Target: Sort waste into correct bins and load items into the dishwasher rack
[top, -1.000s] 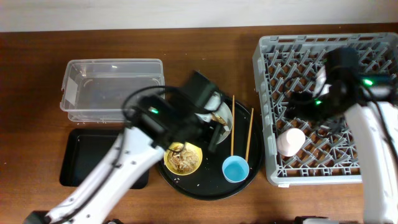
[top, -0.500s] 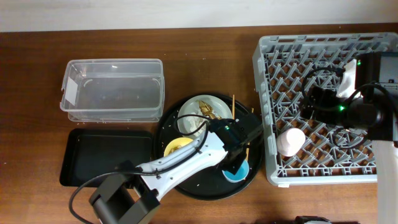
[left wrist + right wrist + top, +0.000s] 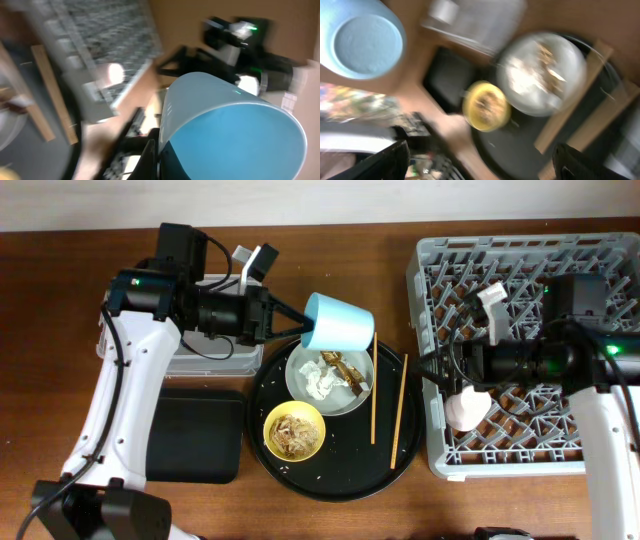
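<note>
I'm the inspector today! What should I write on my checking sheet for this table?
Surface: brown wooden table.
Job's things: light blue cup held above the grey plate; tissue and wrapper on that plate; food scraps in the yellow bowl; two chopsticks on the round black tray; pink cup in the rack; black tray looks empty; clear tub partly hidden by the left arm.
Clutter: nothing seen.
Grippers: left gripper shut on the cup; right gripper looks open at the rack's left edge.
Cables: black cables loop along both arms.
Surroundings: pale wall behind the table.
</note>
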`<move>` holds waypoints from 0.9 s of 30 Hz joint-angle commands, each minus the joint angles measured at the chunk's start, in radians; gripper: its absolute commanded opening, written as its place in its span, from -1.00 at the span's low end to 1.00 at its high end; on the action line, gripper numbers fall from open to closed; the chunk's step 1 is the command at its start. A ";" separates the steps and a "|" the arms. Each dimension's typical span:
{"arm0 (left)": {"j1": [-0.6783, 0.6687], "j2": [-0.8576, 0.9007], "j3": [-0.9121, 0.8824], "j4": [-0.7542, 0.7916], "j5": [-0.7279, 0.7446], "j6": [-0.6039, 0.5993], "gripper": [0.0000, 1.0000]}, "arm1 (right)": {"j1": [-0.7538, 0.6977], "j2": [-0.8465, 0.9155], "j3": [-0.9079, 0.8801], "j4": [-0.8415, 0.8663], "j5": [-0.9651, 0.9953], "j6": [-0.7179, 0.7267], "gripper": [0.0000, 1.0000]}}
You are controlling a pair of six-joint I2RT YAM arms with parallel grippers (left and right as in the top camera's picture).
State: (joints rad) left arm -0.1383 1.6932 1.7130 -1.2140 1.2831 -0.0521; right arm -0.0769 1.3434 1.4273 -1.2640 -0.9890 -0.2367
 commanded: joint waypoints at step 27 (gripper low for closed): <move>-0.134 -0.011 0.001 0.031 0.014 0.082 0.99 | 0.183 -0.047 -0.036 0.314 -0.207 0.076 0.11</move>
State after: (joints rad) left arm -0.2962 1.6932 1.7130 -1.1919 1.3285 0.0231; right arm 0.1215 1.3449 1.3884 -0.9257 -1.3544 -0.2138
